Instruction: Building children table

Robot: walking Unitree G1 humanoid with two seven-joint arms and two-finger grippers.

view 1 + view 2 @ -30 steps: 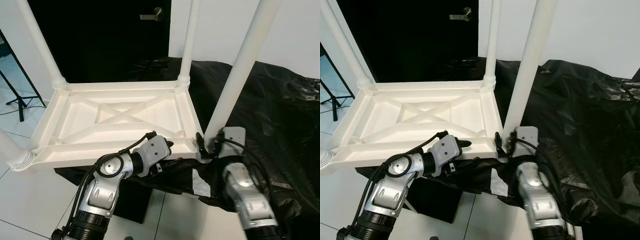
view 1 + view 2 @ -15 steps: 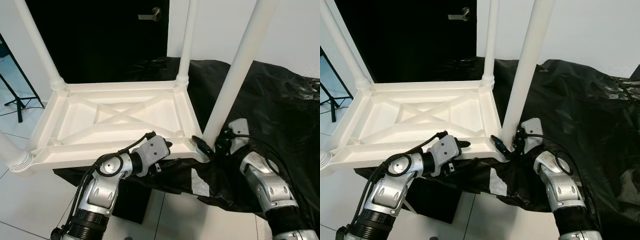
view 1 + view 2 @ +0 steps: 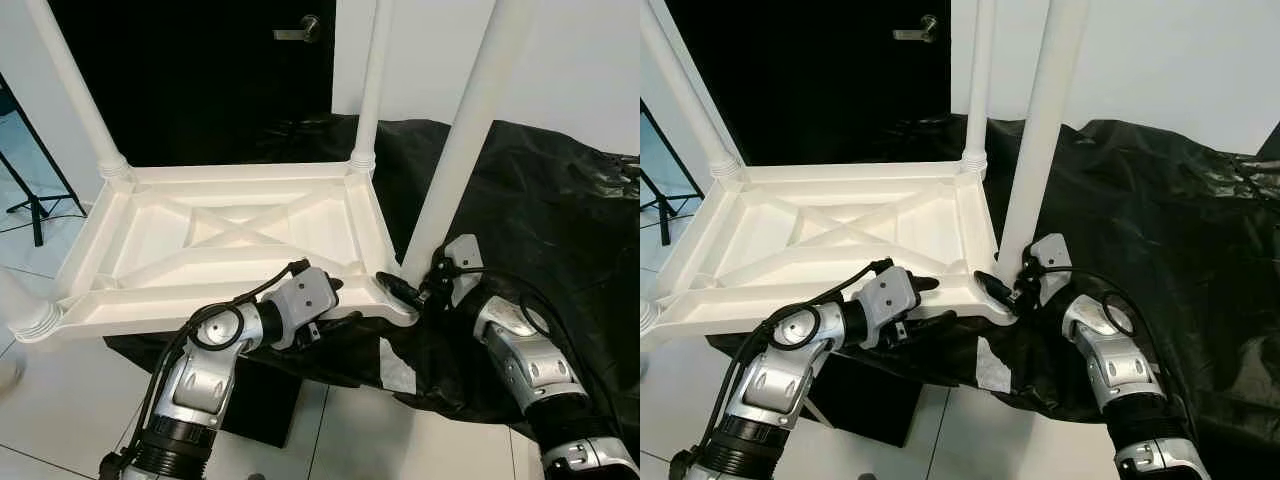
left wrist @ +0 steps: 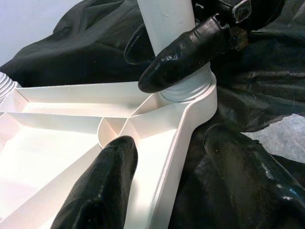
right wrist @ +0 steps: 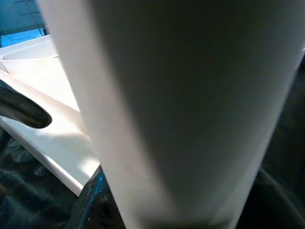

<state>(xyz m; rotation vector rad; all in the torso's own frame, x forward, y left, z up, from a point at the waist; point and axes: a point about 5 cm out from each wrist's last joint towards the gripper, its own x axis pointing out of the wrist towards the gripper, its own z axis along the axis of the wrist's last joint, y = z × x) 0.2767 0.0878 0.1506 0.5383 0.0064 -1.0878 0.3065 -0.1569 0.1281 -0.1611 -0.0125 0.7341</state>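
Observation:
A white plastic children's table [image 3: 230, 235] lies upside down with its legs pointing up. My left gripper [image 3: 338, 303] is open astride the table's near rim, one finger [image 4: 102, 191] inside the ribbed underside and the other [image 4: 248, 167] outside it. My right gripper [image 3: 405, 290] is shut around the base of the near-right leg [image 3: 460, 130], just above its socket at the table corner [image 4: 190, 90]. In the left wrist view, one right finger [image 4: 186, 47] presses the front of that leg. That leg [image 5: 181, 109] stands very close in the right wrist view.
Black plastic sheeting [image 3: 560, 220] lies crumpled under and to the right of the table. A dark door [image 3: 200, 70] stands behind, with a tripod [image 3: 30, 200] at the left. A black box [image 3: 260, 405] sits on the white tiled floor [image 3: 60, 400] below the near rim.
My right arm has swung out to the right, and its gripper has turned around the base of the near-right leg. The left gripper has stayed open astride the rim.

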